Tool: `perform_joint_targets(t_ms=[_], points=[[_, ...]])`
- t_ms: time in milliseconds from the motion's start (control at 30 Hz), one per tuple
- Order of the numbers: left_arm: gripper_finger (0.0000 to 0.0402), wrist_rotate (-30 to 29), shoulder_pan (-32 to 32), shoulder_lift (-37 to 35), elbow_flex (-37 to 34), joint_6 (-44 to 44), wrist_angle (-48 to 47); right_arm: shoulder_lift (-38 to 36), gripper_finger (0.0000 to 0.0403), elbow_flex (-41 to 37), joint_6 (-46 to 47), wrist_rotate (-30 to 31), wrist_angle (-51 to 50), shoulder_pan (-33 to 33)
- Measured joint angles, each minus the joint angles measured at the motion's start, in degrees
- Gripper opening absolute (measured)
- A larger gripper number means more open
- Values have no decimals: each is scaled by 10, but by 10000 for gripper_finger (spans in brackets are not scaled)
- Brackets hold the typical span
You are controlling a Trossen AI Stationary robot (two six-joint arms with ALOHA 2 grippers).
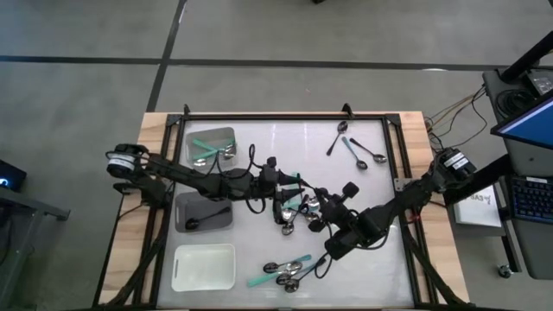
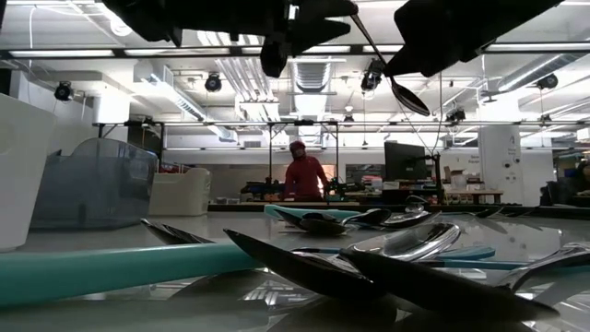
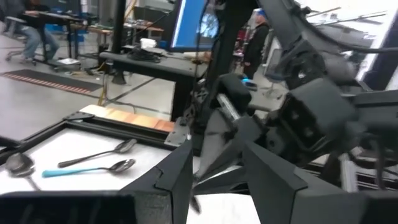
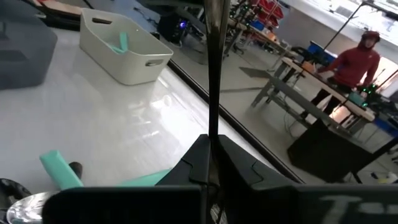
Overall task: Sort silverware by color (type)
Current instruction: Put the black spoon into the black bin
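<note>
Spoons lie closest to the low camera, a teal handle (image 2: 111, 267) and dark handles (image 2: 304, 267) sprawled across my white table (image 1: 371, 259). From above I see the silverware in several groups: a heap at the table's middle (image 1: 294, 216), a smaller cluster near the front edge (image 1: 289, 272), and three spoons well apart at the back right (image 1: 354, 149). At least two teal-handled spoons lie in the light tray at the back left (image 1: 211, 131). A black-handled spoon (image 1: 207, 218) lies in the grey tray (image 1: 186, 203) in the middle of the left side. My white tray at the front left (image 1: 204, 268) holds no spoon that I can see.

My right gripper (image 1: 327, 207) hangs above the table beside the central heap, its jaws pressed together on a thin spoon handle (image 4: 214, 74). In the low view this spoon (image 2: 392, 74) hangs in the air, bowl downward. My left gripper (image 1: 285, 183) hovers just beside it above the heap, jaws spread and holding nothing.

Beyond the table, a person in a red hooded top (image 2: 302, 173) stands at a workbench.
</note>
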Motion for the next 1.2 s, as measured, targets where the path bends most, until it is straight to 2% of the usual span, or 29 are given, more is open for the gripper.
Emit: perform_joint_targets(t_ms=[367,667,800,1200], points=[[115,0,1,0,0,9,0,2,9,0,-21,0,12,-4],[38,2,3,0,0,19,1,2,9,1,-170,0,112,-4],[7,0,3,0,0,19,1,2,9,1,-194,1,129,-4],[0,11,5,-1,0,9,-9,2,20,1,-181,-2,128,-4]])
